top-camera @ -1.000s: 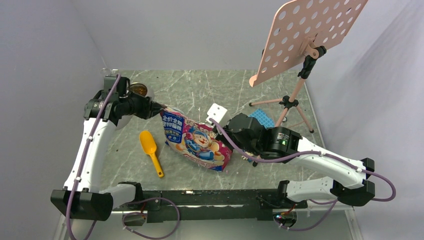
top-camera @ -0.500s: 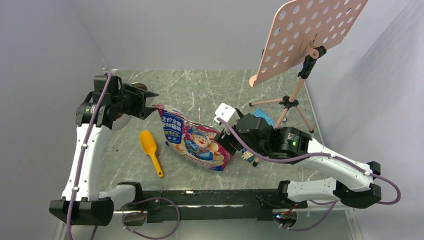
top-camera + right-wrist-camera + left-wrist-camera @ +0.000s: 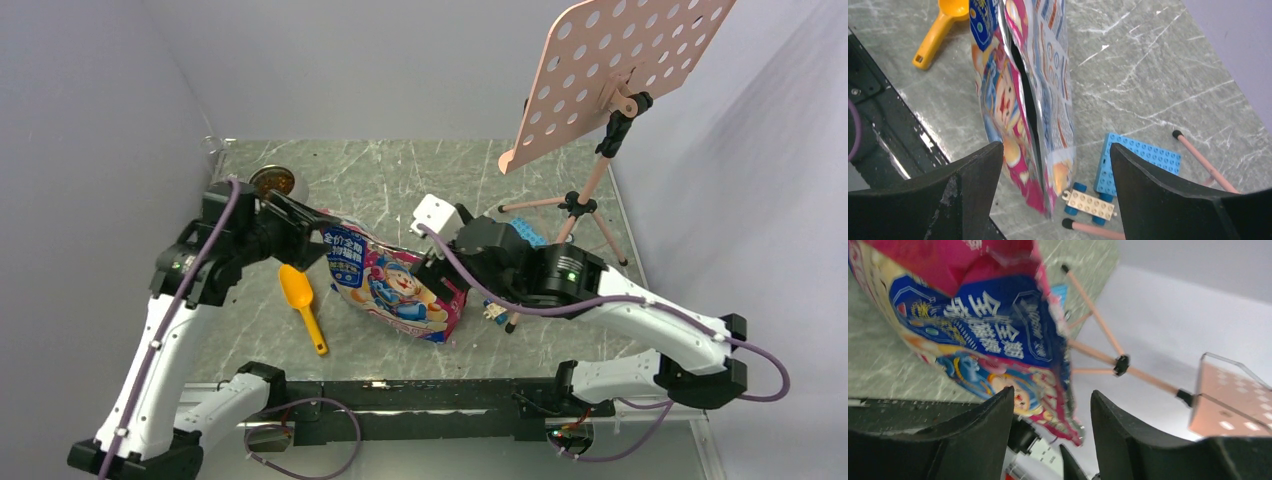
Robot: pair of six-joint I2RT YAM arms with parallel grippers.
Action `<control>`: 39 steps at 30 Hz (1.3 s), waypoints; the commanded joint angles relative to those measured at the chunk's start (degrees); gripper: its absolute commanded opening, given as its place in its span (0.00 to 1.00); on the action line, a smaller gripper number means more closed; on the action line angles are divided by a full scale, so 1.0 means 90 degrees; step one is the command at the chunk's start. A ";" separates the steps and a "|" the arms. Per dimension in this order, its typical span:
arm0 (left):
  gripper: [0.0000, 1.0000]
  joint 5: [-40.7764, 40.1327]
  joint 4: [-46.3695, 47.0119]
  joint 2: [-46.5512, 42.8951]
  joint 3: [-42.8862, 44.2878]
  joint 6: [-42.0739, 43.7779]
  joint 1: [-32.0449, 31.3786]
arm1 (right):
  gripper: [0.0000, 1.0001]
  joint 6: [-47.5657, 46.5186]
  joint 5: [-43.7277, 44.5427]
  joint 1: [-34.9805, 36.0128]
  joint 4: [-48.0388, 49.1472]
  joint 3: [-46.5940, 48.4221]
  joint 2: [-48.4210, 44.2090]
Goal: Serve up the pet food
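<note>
The pink cartoon-printed pouch [image 3: 390,285] rests on the table, its slit top edge facing the right wrist camera. Brown pet food shows in a round steel bowl [image 3: 272,181] at the back left. My left gripper [image 3: 305,232] is open beside the pouch's upper left corner. In the left wrist view the pouch [image 3: 983,325] hangs beyond the spread left gripper [image 3: 1053,405], apart from both fingers. My right gripper [image 3: 1055,155] is open wide, and the pouch's [image 3: 1028,100] top edge stands in the gap with neither finger touching it. An orange scoop [image 3: 302,300] lies left of the pouch.
A pink perforated music stand [image 3: 610,70] on a tripod [image 3: 572,205] rises at the back right, its legs reaching toward the right arm. A blue studded plate [image 3: 1138,160] and a small brick cart [image 3: 1090,205] lie right of the pouch. Grey walls close both sides.
Both grippers have opened and let go of the pouch. The left arm pulled back, then moved back toward the pouch's corner. The pouch stays where it was.
</note>
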 commanded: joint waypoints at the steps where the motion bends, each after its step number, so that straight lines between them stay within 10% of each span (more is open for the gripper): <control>1: 0.62 -0.0215 0.0644 0.0176 -0.0452 -0.1497 -0.0983 | 0.82 -0.0062 0.0354 -0.0019 0.0645 0.0557 0.0758; 15: 0.52 -0.0646 0.1325 0.0503 -0.0759 -0.2364 -0.1945 | 0.33 -0.0651 0.1270 0.0154 0.1298 0.1279 0.2359; 19: 0.37 -0.0765 0.1647 0.0395 -0.1067 -0.2672 -0.2064 | 0.20 -0.1077 0.1613 0.0397 0.1710 0.0726 0.2205; 22: 0.08 -0.0803 0.1823 0.0449 -0.1108 -0.2666 -0.2067 | 0.00 -0.1487 0.2063 0.0649 0.2115 0.0259 0.2052; 31: 0.00 -0.0626 0.1522 0.0598 -0.0860 -0.2697 -0.2001 | 0.00 -0.1371 0.1911 0.0665 0.2139 0.0025 0.1802; 35: 0.00 -0.0381 0.1559 0.0663 -0.0860 -0.2741 -0.2007 | 0.46 -0.1593 0.1928 0.0657 0.2336 -0.0032 0.1892; 39: 0.00 -0.0479 0.1456 0.0566 -0.0779 -0.2809 -0.1948 | 0.47 -0.1782 0.2348 0.0613 0.2447 0.0050 0.2101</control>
